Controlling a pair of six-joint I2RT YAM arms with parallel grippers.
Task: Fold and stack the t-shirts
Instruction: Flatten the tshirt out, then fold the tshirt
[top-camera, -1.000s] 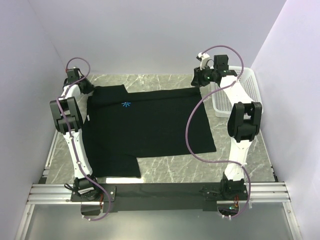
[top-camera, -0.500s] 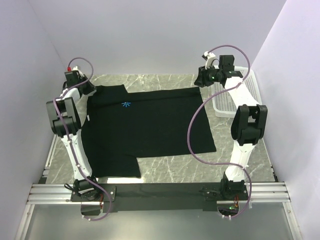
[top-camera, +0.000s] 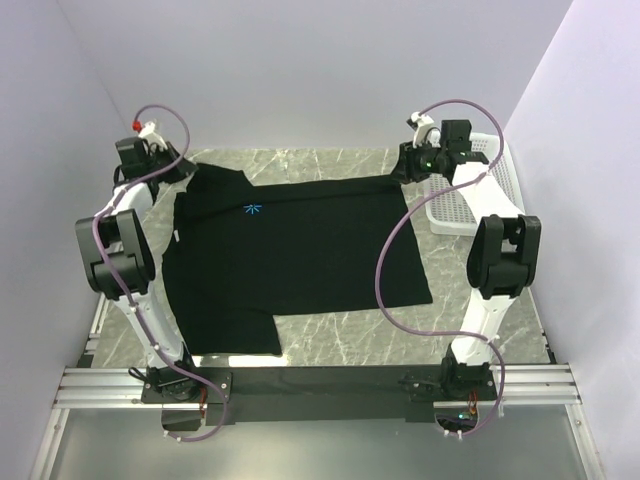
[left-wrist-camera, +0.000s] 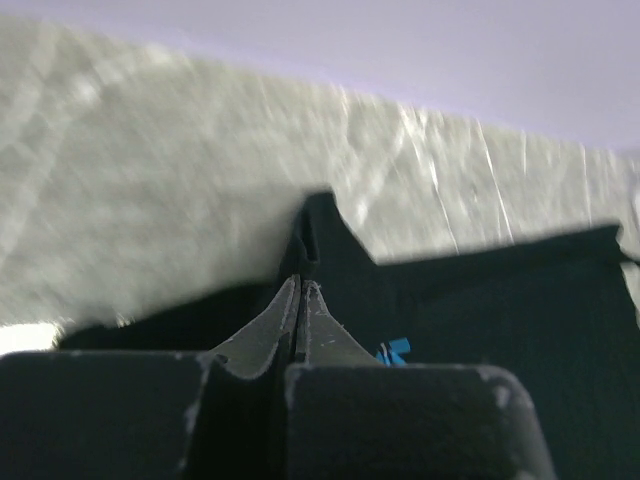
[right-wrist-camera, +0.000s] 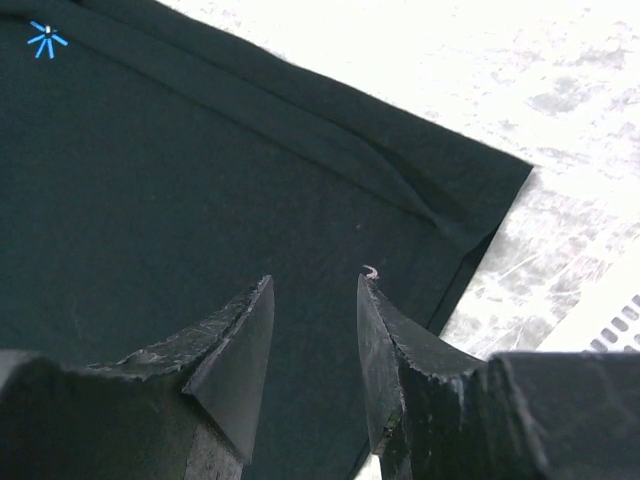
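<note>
**1. Task item.** The black t-shirt (top-camera: 300, 260) lies spread on the marble-patterned worktop (top-camera: 340, 340), between my two arms. Its light-blue starburst logo (top-camera: 251, 209) faces up, in the far left part of the cloth. On the left the cloth reaches nearer to my bases than on the right, so the near edge is stepped.

**2. Left claw.** My left claw (top-camera: 185, 169) is at the far left corner of the t-shirt. In the left wrist view the two fingers (left-wrist-camera: 327, 325) meet tip to tip with no gap between them. A narrow peak of black cloth rises directly at the tips. That view is blurred, so the pinch itself is not sharp, but the claw appears to be closed on this corner of the t-shirt. The remainder of the garment lies flat on the worktop.

**3. Right claw.** My right claw (top-camera: 399, 172) is at the far right corner of the t-shirt, beside the white perforated basket (top-camera: 448, 208). In the right wrist view the fingers stand partly apart, at a moderate gap, with nothing between them. The tips are over the cloth near its hemmed corner. They do not touch the fabric.

**4. Surroundings.** The basket stands at the far right of the worktop, next to the right arm.
</note>
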